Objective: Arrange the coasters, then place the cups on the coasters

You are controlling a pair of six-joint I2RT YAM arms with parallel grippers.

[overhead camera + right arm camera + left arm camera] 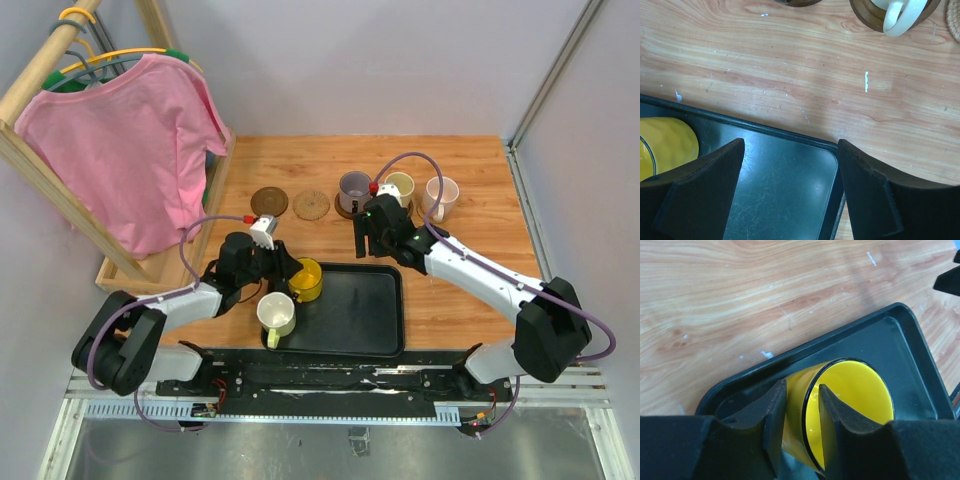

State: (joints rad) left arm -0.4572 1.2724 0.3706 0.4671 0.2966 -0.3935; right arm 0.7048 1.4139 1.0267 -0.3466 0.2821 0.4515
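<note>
Top camera looks down from behind; both wrist cameras (close, facing down) share the tray [890,345].

a black tray [360,310] lies at the near edge of the wooden table [470,180]; a pink shirt [130,150] hangs on a wooden rack [40,68] at left.

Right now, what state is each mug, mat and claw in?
yellow cup: upright on tray, left gripper astride its wall
white cup: upright on tray, free
grey-purple cup: on a coaster
cream cup: on a coaster
pink cup: on a coaster
dark brown coaster: bare
tan coaster: bare
left gripper: grip unclear
right gripper: open, empty
</note>
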